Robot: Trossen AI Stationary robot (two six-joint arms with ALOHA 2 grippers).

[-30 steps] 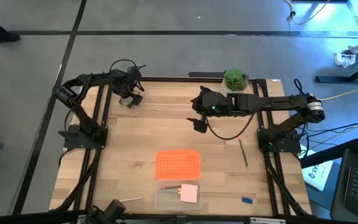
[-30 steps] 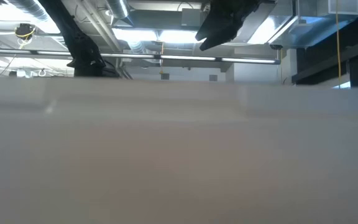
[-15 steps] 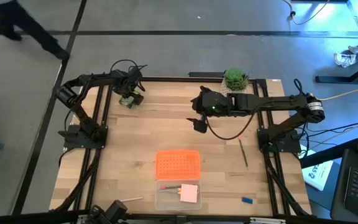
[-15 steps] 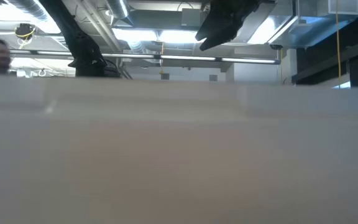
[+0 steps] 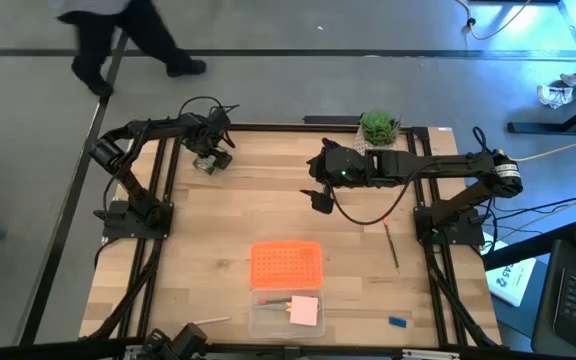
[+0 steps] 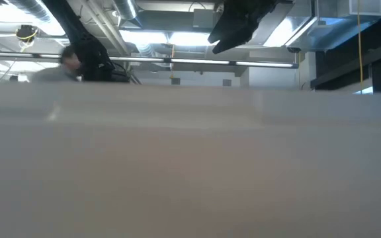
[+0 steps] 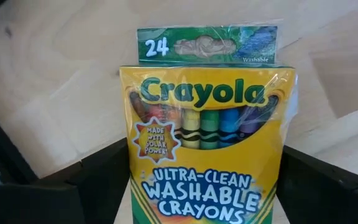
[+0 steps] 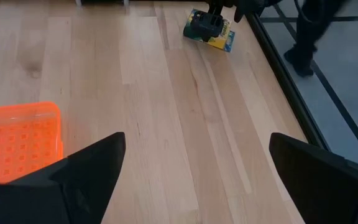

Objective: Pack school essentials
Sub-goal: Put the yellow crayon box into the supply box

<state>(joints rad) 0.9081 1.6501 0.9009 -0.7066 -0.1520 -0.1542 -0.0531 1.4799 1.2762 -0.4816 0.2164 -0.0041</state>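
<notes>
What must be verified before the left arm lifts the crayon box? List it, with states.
1. Left gripper at the green-and-yellow cardboard crayon box, far left corner: ok.
2. Clear plastic case open, its orange perforated lid laid back: ok.
3. Room in the case beside the pale pink square pad: cannot tell.
4. Right gripper, jaws open, off the line from box to case: ok.
5. Person walking beyond the table's far edge, clear of the arms: ok.

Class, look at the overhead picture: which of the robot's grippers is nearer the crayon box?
Left. The left gripper is right at the crayon box; the right gripper hangs over mid-table, well away.
</notes>
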